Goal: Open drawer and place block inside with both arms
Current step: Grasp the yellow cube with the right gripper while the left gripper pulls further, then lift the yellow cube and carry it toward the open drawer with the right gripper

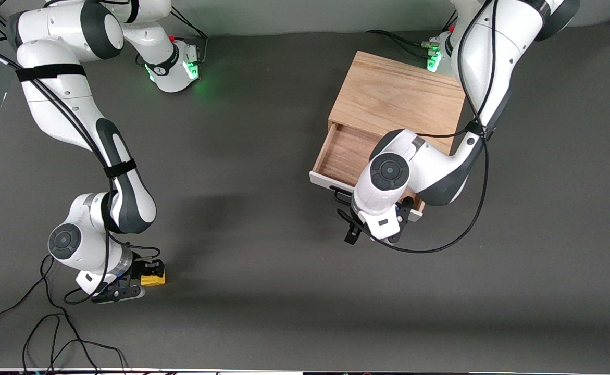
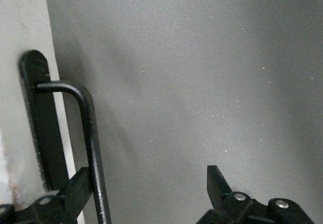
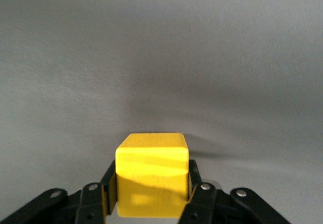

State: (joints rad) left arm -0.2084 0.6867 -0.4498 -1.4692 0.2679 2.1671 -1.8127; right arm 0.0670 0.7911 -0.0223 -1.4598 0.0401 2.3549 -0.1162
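The light oak cabinet (image 1: 398,99) stands toward the left arm's end of the table. Its drawer (image 1: 342,152) is pulled partly out, with the white front panel (image 1: 325,182) nearest the front camera. My left gripper (image 1: 372,235) is at the black bar handle (image 2: 91,143) and open. One finger (image 2: 75,188) sits between the panel (image 2: 20,82) and the bar, the other finger (image 2: 217,183) stands well clear. My right gripper (image 1: 146,278) is low over the table toward the right arm's end, shut on the yellow block (image 1: 153,280). The block (image 3: 151,168) fills its jaws.
Dark grey table cloth (image 1: 263,250) lies between the block and the drawer. Loose black cables (image 1: 49,333) trail by the table's front edge near the right gripper. A cable loop (image 1: 440,245) hangs from the left arm beside the drawer front.
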